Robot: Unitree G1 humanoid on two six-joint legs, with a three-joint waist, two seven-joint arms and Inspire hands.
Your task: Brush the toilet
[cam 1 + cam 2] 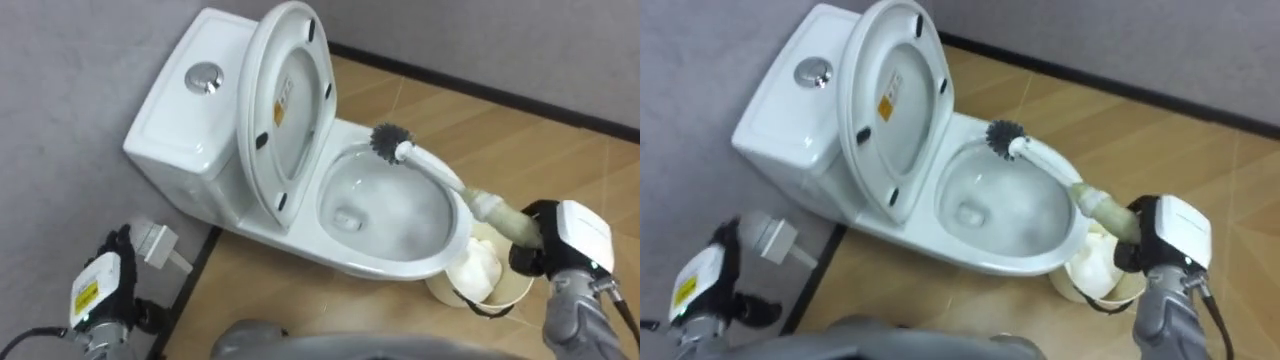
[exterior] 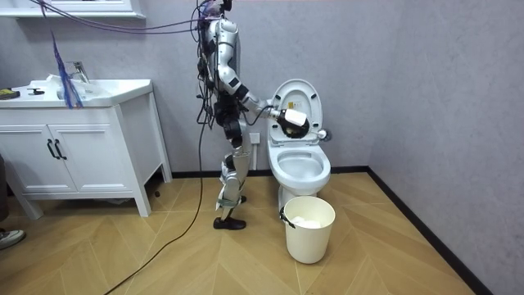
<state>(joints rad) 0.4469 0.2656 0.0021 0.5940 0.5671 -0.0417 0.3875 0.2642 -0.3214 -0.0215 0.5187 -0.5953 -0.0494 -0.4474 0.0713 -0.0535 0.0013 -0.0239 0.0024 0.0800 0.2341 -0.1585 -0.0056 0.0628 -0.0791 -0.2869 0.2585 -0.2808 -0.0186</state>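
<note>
The left robot hand (image 1: 100, 295) is hanging idle at 8 o'clock; I cannot tell whether it is open. The toilet (image 1: 390, 268) is standing with its lid (image 1: 290, 90) up. The brush (image 1: 450, 180) is reaching over the bowl, its bristles hovering at the rim's 12 o'clock. It is looking light and stiff, with a smooth shaft that could slip, so the thick beige grip is seeming the best hold. The right robot hand (image 1: 538, 248) is curling round that grip at 4 o'clock, above the bin (image 1: 515, 292).

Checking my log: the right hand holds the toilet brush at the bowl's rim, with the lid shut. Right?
No: the lid stands raised, as the left eye view shows. The right hand does hold the toilet brush at the rim of the bowl.
</note>
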